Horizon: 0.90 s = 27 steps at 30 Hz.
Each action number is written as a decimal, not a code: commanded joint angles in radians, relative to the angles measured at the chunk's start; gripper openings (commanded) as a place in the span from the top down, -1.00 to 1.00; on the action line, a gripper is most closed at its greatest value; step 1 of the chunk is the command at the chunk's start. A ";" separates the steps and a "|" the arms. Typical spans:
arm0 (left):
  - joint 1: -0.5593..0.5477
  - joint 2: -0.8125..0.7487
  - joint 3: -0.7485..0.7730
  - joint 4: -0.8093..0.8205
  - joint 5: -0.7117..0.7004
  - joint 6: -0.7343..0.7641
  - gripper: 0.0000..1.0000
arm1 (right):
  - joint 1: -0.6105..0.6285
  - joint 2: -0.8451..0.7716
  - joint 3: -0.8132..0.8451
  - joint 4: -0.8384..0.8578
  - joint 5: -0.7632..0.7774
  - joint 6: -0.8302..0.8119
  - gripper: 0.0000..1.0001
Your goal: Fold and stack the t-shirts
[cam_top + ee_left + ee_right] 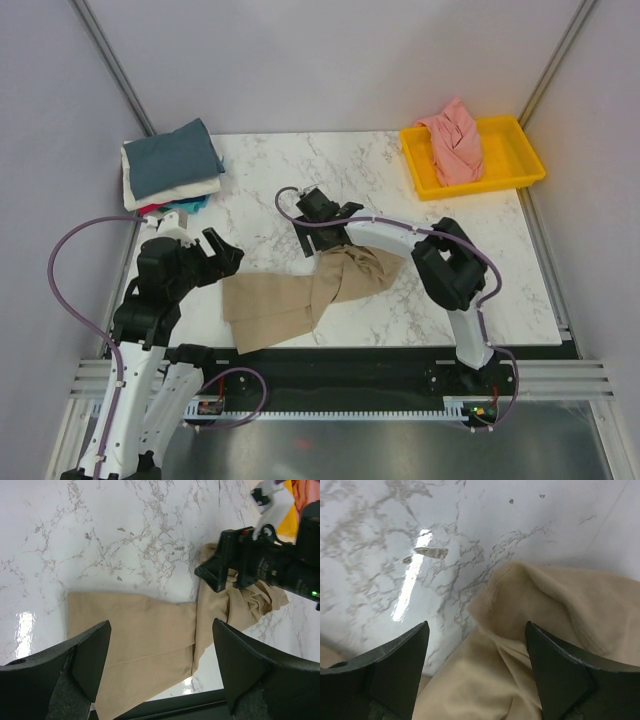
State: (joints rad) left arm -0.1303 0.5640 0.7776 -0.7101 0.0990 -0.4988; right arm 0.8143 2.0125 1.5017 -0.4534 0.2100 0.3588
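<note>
Lying near the front edge of the marble table [400, 170], the tan shirt [285, 305] is only half spread: its left part is flat, while its right part is bunched into folds. The right gripper [325, 228] is held just above that bunched end with its jaws wide apart and nothing between them; cloth is seen beneath and between the fingers in the right wrist view. The left gripper [222, 255] hangs over the flat left end, its jaws equally wide and empty. A stack of folded shirts [170, 170] is kept at the far left corner, and a pink shirt [455, 140] is heaped in the yellow tray [515, 125] at the far right.

Several risks are judged from this layout. If the bunched end is pinched as it lies, more than one layer may be caught, so that the shirt would be dragged in a lump instead of being opened. Because the flat part is close to the table's front edge, a pull toward the arms could carry cloth over that edge. Should only one end be lifted, the free end may be swept across the marble and creased again. A clash of the arms is also possible, since both are working over one garment.
</note>
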 commanded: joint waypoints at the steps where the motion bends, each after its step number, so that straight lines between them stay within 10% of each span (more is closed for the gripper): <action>1: 0.004 0.008 0.031 0.003 -0.013 0.040 -0.79 | 0.002 0.098 0.143 -0.106 0.101 -0.086 -0.70; 9: 0.004 0.017 0.028 0.015 0.007 0.045 -0.79 | 0.002 0.200 0.235 -0.174 0.233 -0.145 -0.50; 18: 0.006 0.014 0.026 0.021 0.015 0.045 -0.78 | -0.038 0.172 0.218 -0.177 0.180 -0.165 0.99; 27: 0.006 -0.003 0.026 0.023 0.019 0.048 -0.78 | -0.110 -0.255 0.209 -0.264 0.213 -0.121 1.00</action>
State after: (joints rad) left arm -0.1303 0.5739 0.7776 -0.7094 0.1070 -0.4870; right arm 0.7486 2.0510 1.6917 -0.6754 0.3752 0.2089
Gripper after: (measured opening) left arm 0.891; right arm 0.014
